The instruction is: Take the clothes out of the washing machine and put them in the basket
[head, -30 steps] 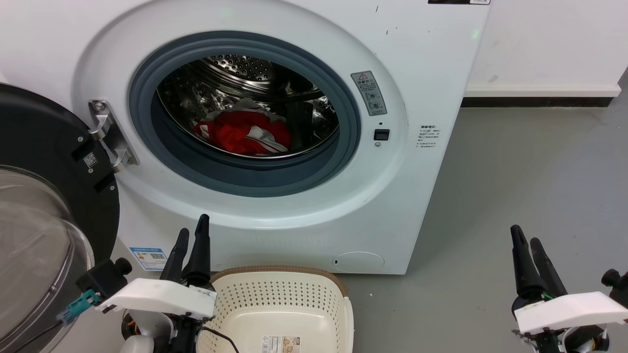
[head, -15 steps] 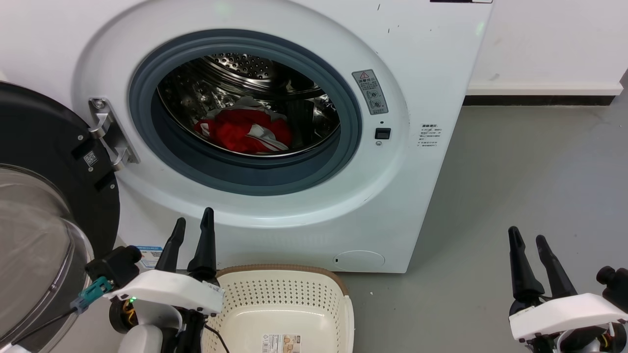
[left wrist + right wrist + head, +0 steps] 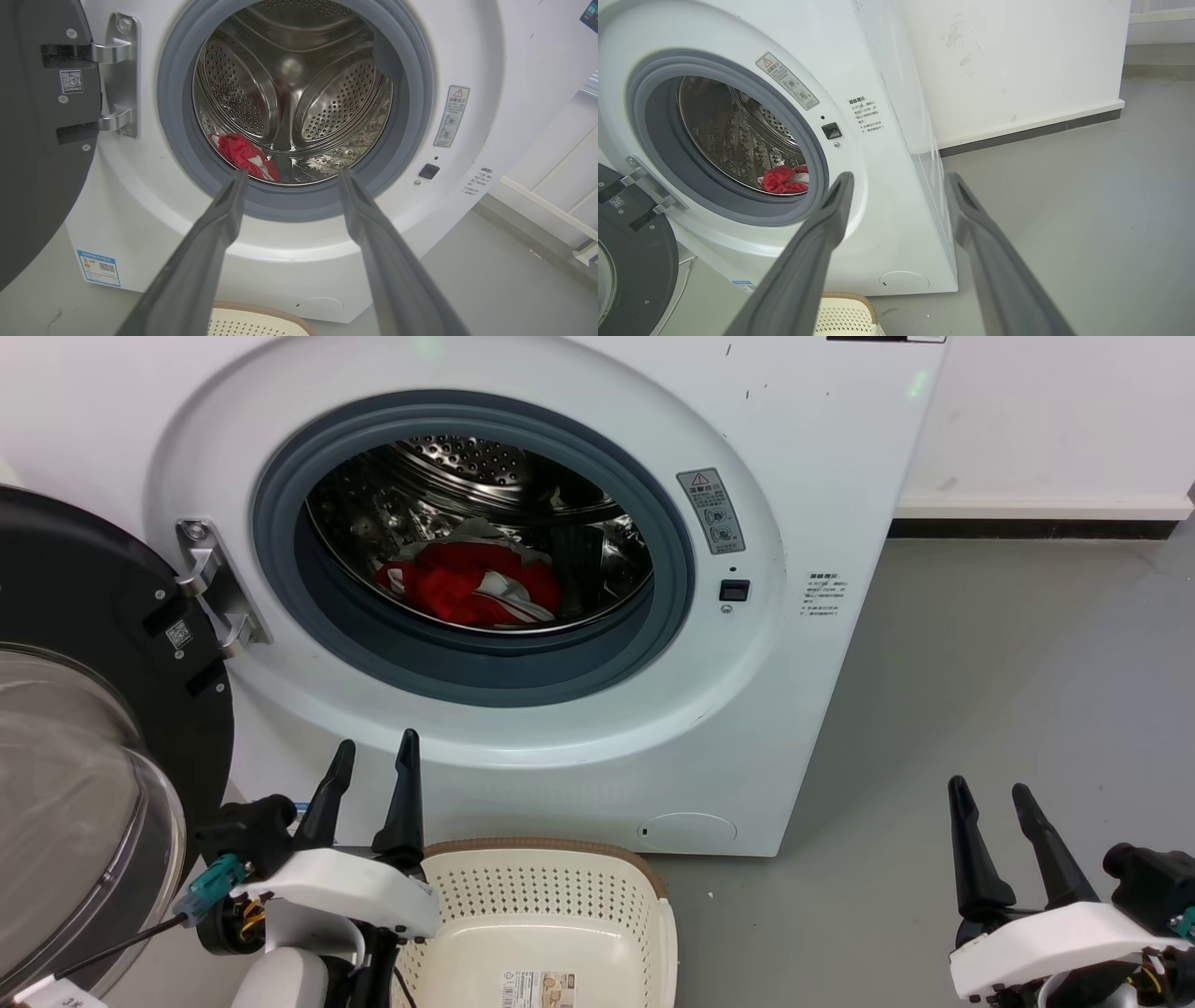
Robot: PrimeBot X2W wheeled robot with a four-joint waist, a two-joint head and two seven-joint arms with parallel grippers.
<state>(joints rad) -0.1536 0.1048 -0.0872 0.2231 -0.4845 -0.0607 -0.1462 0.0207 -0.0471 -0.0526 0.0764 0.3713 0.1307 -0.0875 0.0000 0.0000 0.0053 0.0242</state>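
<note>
Clothes [image 3: 467, 583] lie in a red and white heap at the bottom of the steel drum inside the washing machine [image 3: 822, 448] in the head view, its black-framed door [image 3: 84, 616] swung wide to the left. The basket [image 3: 541, 896] stands on the grey floor [image 3: 980, 644] just before the machine, a paper label on its bottom. The left claw [image 3: 377, 739] hangs beside the basket's left rim, fingers parted and holding nothing; the right claw [image 3: 987, 785] is well off to the right over the floor, likewise parted and bare. In the left wrist view the spread fingers frame the porthole's lower rim, with the red bundle low in the drum. In the right wrist view the parted fingers point at the machine's front corner, the clothes visible through the porthole to their left.
</note>
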